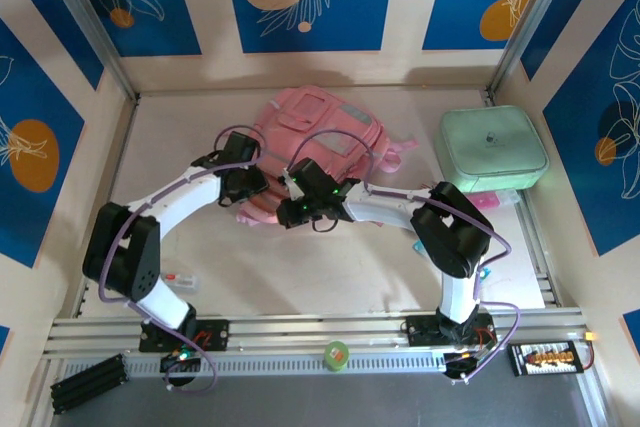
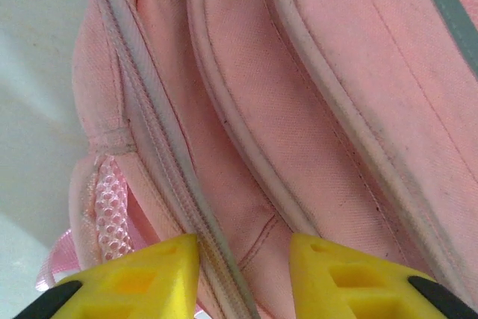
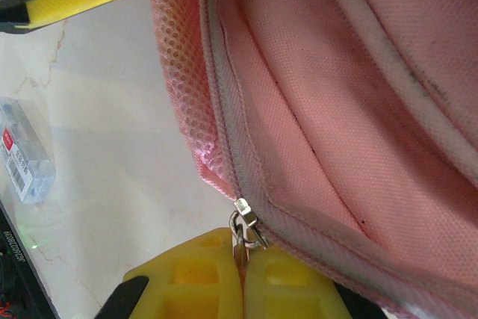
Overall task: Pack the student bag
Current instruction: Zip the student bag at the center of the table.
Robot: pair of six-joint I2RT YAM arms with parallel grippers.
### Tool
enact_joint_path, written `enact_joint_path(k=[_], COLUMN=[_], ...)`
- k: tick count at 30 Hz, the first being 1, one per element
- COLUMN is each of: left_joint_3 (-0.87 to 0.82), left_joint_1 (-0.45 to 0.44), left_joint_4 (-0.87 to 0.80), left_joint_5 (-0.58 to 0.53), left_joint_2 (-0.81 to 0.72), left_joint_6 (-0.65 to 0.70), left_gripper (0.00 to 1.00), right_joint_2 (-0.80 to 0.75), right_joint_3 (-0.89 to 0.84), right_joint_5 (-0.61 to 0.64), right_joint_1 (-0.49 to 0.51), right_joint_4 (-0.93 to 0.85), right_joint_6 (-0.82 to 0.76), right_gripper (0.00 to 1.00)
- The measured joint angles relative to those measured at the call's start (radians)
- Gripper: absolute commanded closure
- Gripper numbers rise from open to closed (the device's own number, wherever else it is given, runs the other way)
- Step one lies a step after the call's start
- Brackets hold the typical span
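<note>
Pale tabletop [image 1: 330,272] lay under the student bag [image 1: 320,127]; right gripper [image 3: 240,250] pinched its zip pull [image 3: 246,222], zip track [image 3: 222,110] running ahead; left gripper [image 2: 243,252] stood part-open astride it.

Pale table [image 1: 300,272] with the student bag [image 1: 320,132], mint-green zip case [image 1: 493,147] and small clear box [image 1: 183,278]

Left arm [image 1: 165,202]: rises from its base at the near edge, bends at the elbow, forearm reaching forward and inward.
Left gripper [image 2: 243,252]: yellow fingers [image 2: 149,278] standing apart.
Right arm [image 1: 445,232]: folded at the elbow, forearm reaching leftward.
Right gripper [image 3: 240,259]: yellow fingers pressed together, pinching a metal zip pull [image 3: 245,223].
Both grippers lie near each other.
</note>
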Motion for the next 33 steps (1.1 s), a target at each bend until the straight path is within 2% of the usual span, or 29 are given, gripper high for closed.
enact_joint_path(k=[8, 14, 21, 33], left_joint_3=[0.004, 0.002, 0.001, -0.008], left_joint_1=[-0.004, -0.004, -0.005, -0.005], left_joint_4=[-0.057, -0.052, -0.032, -0.033], left_joint_5=[-0.048, -0.053, -0.054, -0.045], left_joint_2=[0.007, 0.008, 0.026, -0.02], left_joint_6=[-0.001, -0.005, -0.002, 0.008], left_gripper=[0.64, 0.75, 1.0, 1.0], right_joint_2=[0.0, -0.002, -0.013, -0.185], right_joint_3=[-0.015, -0.016, -0.019, -0.138], right_joint_5=[0.018, 0.019, 0.044, 0.215], right_joint_1=[0.005, 0.005, 0.005, -0.027], right_joint_4=[0.011, 0.013, 0.002, -0.125], right_joint_6=[0.01, 0.011, 0.011, 0.027], right_gripper=[1.0, 1.0, 1.0, 1.0])
